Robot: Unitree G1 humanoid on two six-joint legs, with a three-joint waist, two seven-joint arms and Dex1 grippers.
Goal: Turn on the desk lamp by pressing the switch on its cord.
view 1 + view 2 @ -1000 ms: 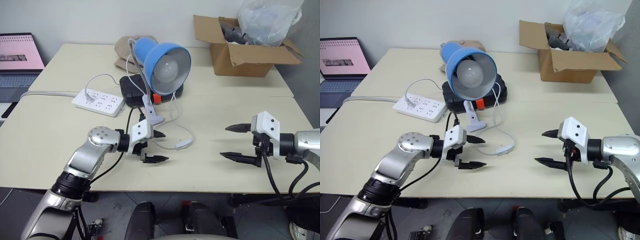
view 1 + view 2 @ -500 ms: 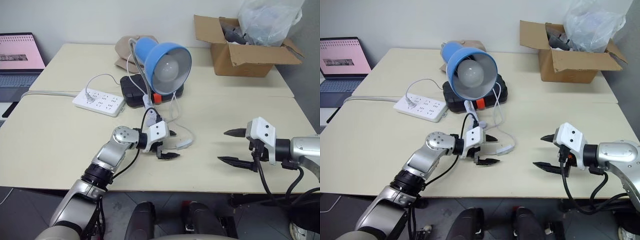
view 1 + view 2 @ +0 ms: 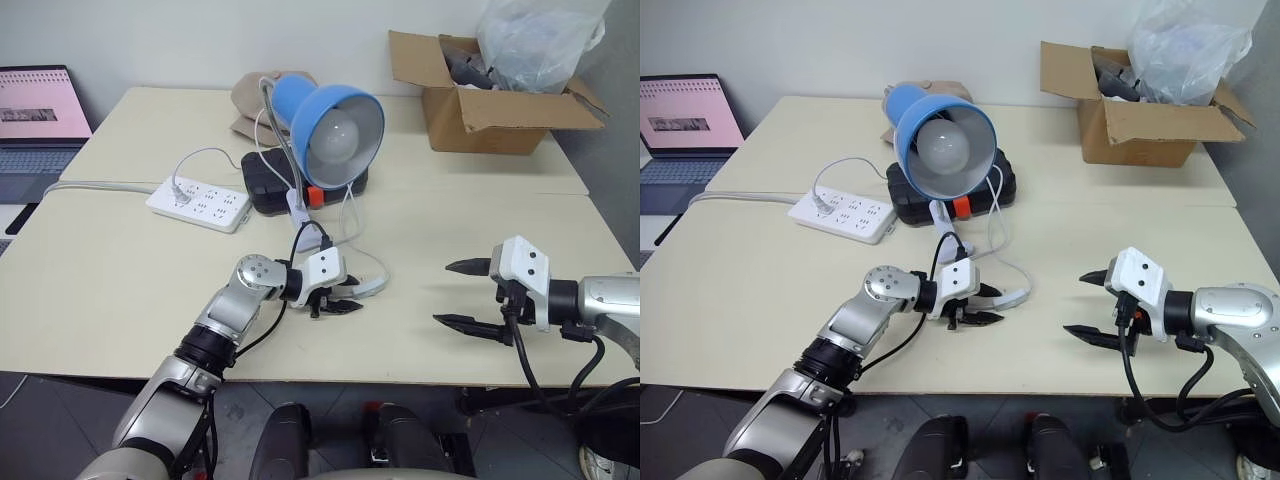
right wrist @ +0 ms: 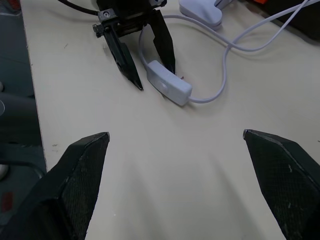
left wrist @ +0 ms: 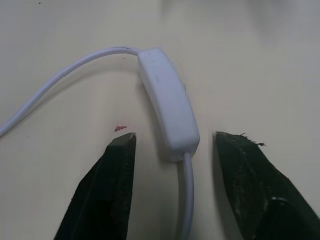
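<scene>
Between the left jaws: the switch [image 5: 168, 112] lies flat on the tabletop [image 3: 120, 270], one black finger [image 5: 102, 192] on each side of its near end; small gaps show on both sides, so neither finger touches it.
Left jaws: the left gripper [image 3: 343, 297] stands partly open, straddling the switch, with nothing gripped.
Switch: small white oblong, near the front middle of the tabletop, just right of the left gripper's white housing; in the left wrist view it [image 4: 169, 89] sits between the two dark fingers.
Cord: the cord [image 4: 225, 75] leaves both ends of the switch, one run curving away across the tabletop, the other passing back between the left fingers; farther off it loops up toward the lamp's clip base.
Right jaws: the right gripper [image 3: 464, 294] hangs over the tabletop's front right part, fingers spread wide and empty, well apart from the switch.
Desk lamp: the desk lamp [image 3: 338, 125] stands behind the switch, blue shade and white bulb facing forward; the bulb looks unlit.
Behind the lamp: a black case [image 3: 262, 185] touches the lamp's foot.
Left of the lamp: a white power strip [image 3: 198, 204] lies with a plug in it.
Far right corner: an open cardboard box [image 3: 490, 95] holds a clear plastic bag.
Far left: a laptop [image 3: 38, 125] with a pink screen.
</scene>
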